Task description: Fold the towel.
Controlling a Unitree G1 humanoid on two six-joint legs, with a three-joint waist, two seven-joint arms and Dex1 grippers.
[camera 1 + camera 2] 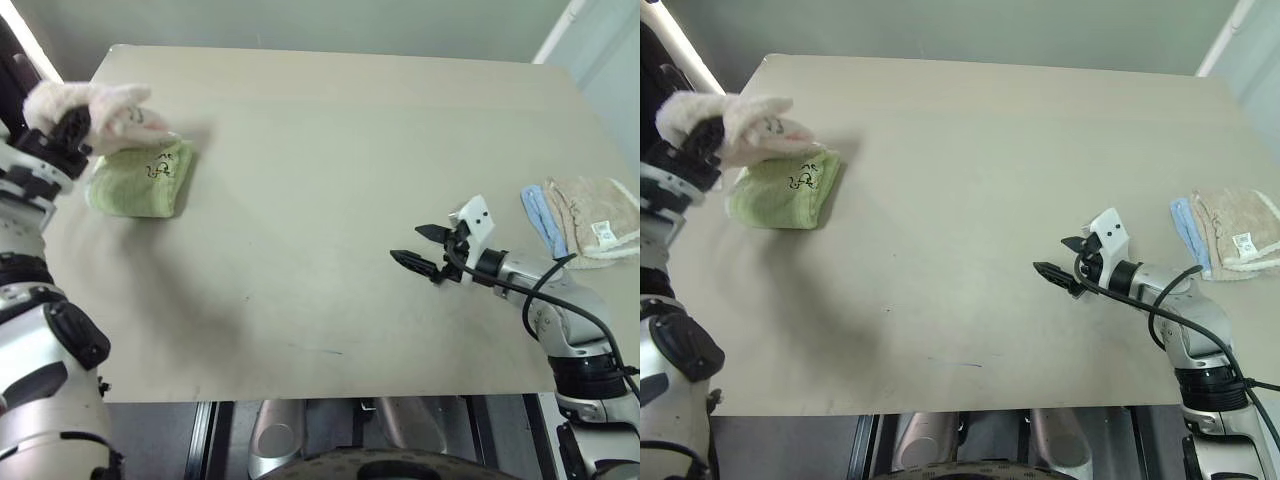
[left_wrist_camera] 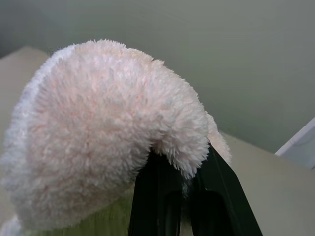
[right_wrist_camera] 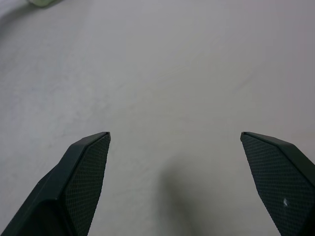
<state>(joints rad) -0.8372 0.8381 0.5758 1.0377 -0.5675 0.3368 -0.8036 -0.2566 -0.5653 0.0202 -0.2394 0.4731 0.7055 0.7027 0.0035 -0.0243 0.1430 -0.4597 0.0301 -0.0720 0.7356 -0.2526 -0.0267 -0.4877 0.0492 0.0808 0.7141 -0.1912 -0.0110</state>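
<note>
The left gripper (image 1: 75, 128) is clamped on the pink towel (image 1: 100, 108), holding it bunched in the air just above the folded green towel (image 1: 142, 180), which lies on the table (image 1: 330, 200) near its far left corner. Well away from the green towel, toward the table's right side, the right gripper (image 1: 420, 246) hovers over bare tabletop with its fingers (image 3: 83, 167) spread wide apart. Beyond it, at the right edge, lie the beige and blue cloths (image 1: 585, 218).

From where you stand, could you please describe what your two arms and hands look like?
Both arms are silver-grey shells with black joints. The right hand has two black pointed fingers with textured pads, a white block behind them and a black cable looping along the forearm. The left hand has black fingers too.
</note>
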